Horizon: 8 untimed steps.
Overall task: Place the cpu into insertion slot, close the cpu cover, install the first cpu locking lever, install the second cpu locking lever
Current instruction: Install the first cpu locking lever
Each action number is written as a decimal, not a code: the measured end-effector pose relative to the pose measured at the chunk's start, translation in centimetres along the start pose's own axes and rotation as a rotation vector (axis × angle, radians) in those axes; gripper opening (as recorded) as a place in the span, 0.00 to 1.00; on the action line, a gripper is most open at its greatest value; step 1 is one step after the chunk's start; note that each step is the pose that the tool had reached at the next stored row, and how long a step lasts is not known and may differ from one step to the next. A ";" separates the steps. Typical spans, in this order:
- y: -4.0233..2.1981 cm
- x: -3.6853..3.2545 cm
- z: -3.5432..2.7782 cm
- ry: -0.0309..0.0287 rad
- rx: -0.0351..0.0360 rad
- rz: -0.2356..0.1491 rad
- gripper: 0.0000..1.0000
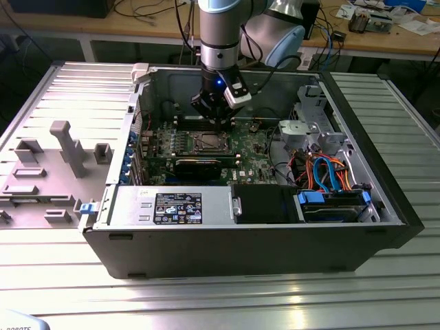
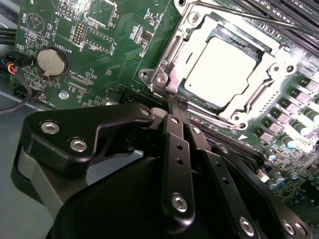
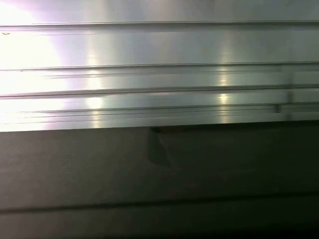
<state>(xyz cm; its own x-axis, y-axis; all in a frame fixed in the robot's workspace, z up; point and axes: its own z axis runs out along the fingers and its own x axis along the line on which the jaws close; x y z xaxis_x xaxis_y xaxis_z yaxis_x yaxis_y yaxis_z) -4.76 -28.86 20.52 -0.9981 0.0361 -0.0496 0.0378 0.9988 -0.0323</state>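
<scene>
Inside the open computer case, my gripper (image 1: 218,124) hangs over the green board at the far edge of the insertion slot (image 1: 206,143). In the second wrist view the cpu (image 2: 222,64) lies in the insertion slot (image 2: 169,50), its silvery top bright. The cpu cover (image 2: 271,59) lies flat around it. A thin wire locking lever (image 2: 259,20) runs along the slot's far side. My black fingers (image 2: 177,159) are pressed together, and my gripper (image 2: 172,102) ends at the slot's corner. Whether a lever end sits between the tips cannot be told.
A black graphics card (image 1: 199,165) lies just in front of the slot, with long memory slots (image 2: 284,10) beyond it. Orange and blue cables (image 1: 323,172) and a drive cage fill the case's right. A coin battery (image 2: 49,60) sits on the board. A grey fixture tray (image 1: 55,165) lies outside, left.
</scene>
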 end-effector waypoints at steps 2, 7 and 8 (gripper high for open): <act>0.00 0.00 0.03 -0.0001 0.0017 0.000 0.11; 0.00 0.01 0.11 -0.0005 0.0091 0.000 0.11; 0.01 0.01 0.16 -0.0007 0.0135 -0.001 0.11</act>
<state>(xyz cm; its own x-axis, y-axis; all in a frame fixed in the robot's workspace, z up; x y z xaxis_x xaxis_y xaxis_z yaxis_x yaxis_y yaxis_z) -4.76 -28.86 20.35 -0.9981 0.0356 -0.0502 0.0379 0.9982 -0.0458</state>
